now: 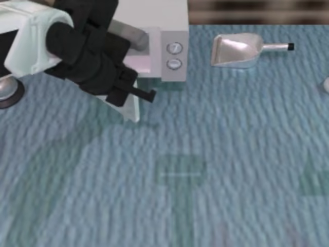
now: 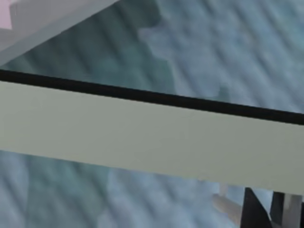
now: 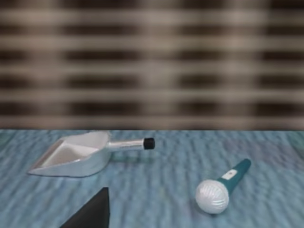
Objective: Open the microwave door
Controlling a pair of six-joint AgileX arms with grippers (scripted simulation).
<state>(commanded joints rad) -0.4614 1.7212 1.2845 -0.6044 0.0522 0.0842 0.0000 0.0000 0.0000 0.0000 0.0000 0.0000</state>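
The microwave stood at the counter's far edge, left of centre, its door swung out toward you and seen edge-on. Your left claw sat at the door's free edge; whether its fingers were apart or together, you could not tell. The counter wore a rippled blue-green cloth. A metal scoop lay right of the microwave, with a microphone farther right. Behind them ran a wall of dark and pale horizontal slats.
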